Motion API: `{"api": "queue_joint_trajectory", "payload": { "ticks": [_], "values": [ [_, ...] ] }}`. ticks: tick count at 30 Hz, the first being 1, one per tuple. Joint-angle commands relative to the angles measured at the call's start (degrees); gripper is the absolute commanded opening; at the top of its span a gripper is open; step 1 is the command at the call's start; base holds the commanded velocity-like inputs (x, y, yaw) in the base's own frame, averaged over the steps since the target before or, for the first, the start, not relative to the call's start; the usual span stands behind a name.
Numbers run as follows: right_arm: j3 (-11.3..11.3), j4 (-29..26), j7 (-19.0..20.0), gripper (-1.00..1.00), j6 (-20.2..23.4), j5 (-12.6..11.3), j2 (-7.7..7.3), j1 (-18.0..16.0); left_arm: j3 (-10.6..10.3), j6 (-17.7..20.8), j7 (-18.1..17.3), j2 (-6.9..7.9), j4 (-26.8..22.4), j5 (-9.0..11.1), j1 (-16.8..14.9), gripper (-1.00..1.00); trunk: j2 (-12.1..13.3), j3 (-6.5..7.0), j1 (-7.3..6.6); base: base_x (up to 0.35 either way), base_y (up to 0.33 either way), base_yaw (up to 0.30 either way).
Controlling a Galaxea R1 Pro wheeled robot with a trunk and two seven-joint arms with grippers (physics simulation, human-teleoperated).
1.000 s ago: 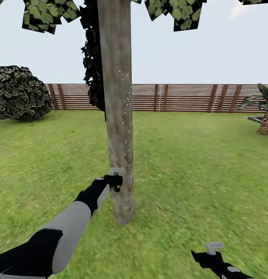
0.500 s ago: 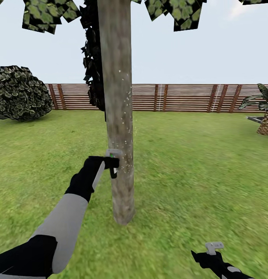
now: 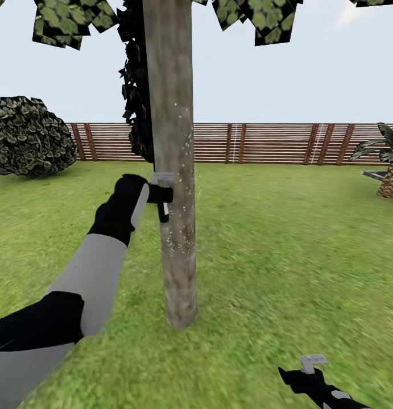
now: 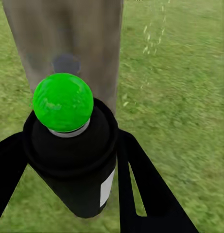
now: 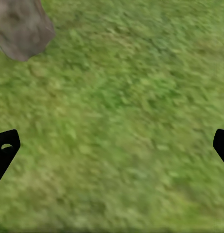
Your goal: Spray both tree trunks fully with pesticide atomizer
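You face one tree across the lawn (image 3: 287, 244), its trunk (image 3: 172, 142) a straight grey-brown column standing upright from the grass up into the canopy (image 3: 259, 20); the fence (image 3: 276, 143) runs behind it, with a bush (image 3: 28, 136) far off on your left side and a palm (image 3: 391, 165) far off on your right; a second tree of the same kind is not something you can make out here; your left arm reaches forward and up so that the left gripper (image 3: 162, 196) sits just beside the trunk's left edge, roughly midway up the visible bark; its two fingers pinch the atomizer (image 4: 73, 155), a black can with a green cap (image 4: 63, 102), and in the left wrist view the cap points straight at the bark, which stands directly ahead and very near; pale droplets (image 3: 182, 224) fleck the trunk's right half near and above the gripper; judging from this, the trunk's long axis is vertical, so coverage likely calls for travel along it and then around it; your right gripper (image 3: 310, 363) hangs low over the grass, well apart from the trunk, fingers spread wide with nothing between them, so the left is clearly the nearer arm
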Motion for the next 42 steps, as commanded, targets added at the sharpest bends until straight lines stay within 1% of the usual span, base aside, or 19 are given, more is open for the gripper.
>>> {"api": "queue_joint_trajectory", "payload": {
  "ticks": [1, 3, 4, 5, 6, 9, 10, 12, 13, 15, 18, 20, 23, 26, 31, 34, 42],
  "values": [
    [0.36, 0.26, 0.4, 1.0, -0.36, -0.62, 0.06, -0.11, 0.02, 1.13, -0.32, 0.0, -0.02, -0.37, -1.78, -1.0, -0.1, -0.11, 0.01, 0.0, 0.0, 0.0],
    [0.36, 0.26, 0.4, 1.0, -0.36, -0.62, 0.13, -0.11, 0.05, 2.03, -0.32, 0.0, 0.33, -0.37, -4.98, -1.0, -0.1, -0.11, 0.01, 0.0, 0.0, 0.0],
    [0.36, 0.26, 0.4, 1.0, -0.36, -0.62, 0.19, -0.11, 0.07, 2.42, -0.3, 0.0, 2.73, -0.37, -8.76, -1.0, -0.1, -0.11, 0.01, 0.0, 0.0, 0.0],
    [0.36, 0.26, 0.4, 1.0, -0.36, -0.62, 0.21, -0.11, 0.08, 2.55, -0.3, 0.0, 5.06, -0.34, -11.63, -1.0, -0.1, -0.11, 0.01, 0.0, 0.0, 0.0],
    [0.36, 0.26, 0.4, 1.0, -0.36, -0.62, 0.22, -0.11, 0.09, 2.6, -0.3, 0.0, 6.13, -0.32, -13.21, -1.0, -0.1, -0.11, 0.01, 0.0, 0.0, 0.0],
    [0.36, 0.26, 0.4, 1.0, -0.36, -0.62, 0.23, -0.11, 0.09, 2.65, -0.3, 0.0, 7.43, -0.11, -16.22, -1.0, -0.1, -0.11, 0.01, 0.0, 0.0, 0.0],
    [0.36, 0.26, 0.4, 1.0, -0.36, -0.62, 0.23, -0.11, 0.09, 2.67, -0.3, 0.0, 8.39, -0.02, -18.75, -1.0, -0.1, -0.11, 0.01, 0.0, 0.0, 0.0],
    [0.36, 0.26, 0.4, 1.0, -0.36, -0.62, 0.24, -0.11, 0.13, 2.68, -0.3, 0.0, 9.96, 0.03, -21.93, -1.0, -0.1, -0.11, 0.01, 0.0, 0.0, 0.0],
    [0.36, 0.26, 0.4, 1.0, -0.36, -0.62, 0.24, -0.11, 0.14, 2.68, -0.31, 0.0, 10.27, 0.04, -22.61, -1.0, -0.1, -0.11, 0.01, 0.0, 0.0, 0.0],
    [0.36, 0.26, 0.4, 1.0, -0.36, -0.62, 0.24, -0.11, 0.17, 2.75, -0.36, 0.0, 11.1, 0.06, -24.94, -1.0, -0.1, -0.11, 0.01, 0.0, 0.0, 0.0],
    [0.36, 0.26, 0.4, 1.0, -0.36, -0.62, 0.37, -0.11, 0.18, 2.77, -0.38, 0.0, 11.47, 0.07, -26.96, -1.0, -0.1, -0.11, 0.01, 0.0, 0.0, 0.0],
    [0.36, 0.26, 0.4, 1.0, -0.36, -0.62, 0.4, -0.11, 0.18, 2.77, -0.38, 0.0, 11.77, 0.23, -28.0, -1.0, -0.1, -0.11, 0.01, 0.0, 0.0, 0.0],
    [0.36, 0.26, 0.4, 1.0, -0.36, -0.62, 0.41, -0.11, 0.22, 2.78, -0.38, 0.0, 12.01, 1.29, -28.38, -1.0, -0.1, -0.11, 0.01, 0.0, 0.0, 0.0],
    [0.36, 0.26, 0.4, 1.0, -0.36, -0.62, 0.41, -0.11, 0.52, 2.78, -0.38, 0.0, 12.06, 1.88, -28.48, -1.0, -0.1, -0.11, 0.01, 0.0, 0.0, 0.0],
    [0.36, 0.26, 0.4, 1.0, -0.36, -0.62, 0.41, -0.11, 1.36, 2.71, -0.49, 0.0, 11.92, 2.13, -28.52, -1.0, -0.1, -0.11, 0.01, 0.0, 0.0, 0.0],
    [0.36, 0.26, 0.4, 1.0, -0.36, -0.62, 0.41, -0.11, 1.46, 2.69, -0.54, 0.0, 11.94, 2.16, -28.52, -1.0, -0.1, -0.11, 0.01, -0.05, 0.0, 0.0],
    [0.36, 0.26, 0.4, 1.0, -0.36, -0.62, 0.41, -0.11, 1.5, 2.65, -0.56, 0.0, 13.02, 2.18, -28.49, -1.0, -0.1, -0.11, 0.01, -0.198, 0.0, 0.0]
  ]
}}
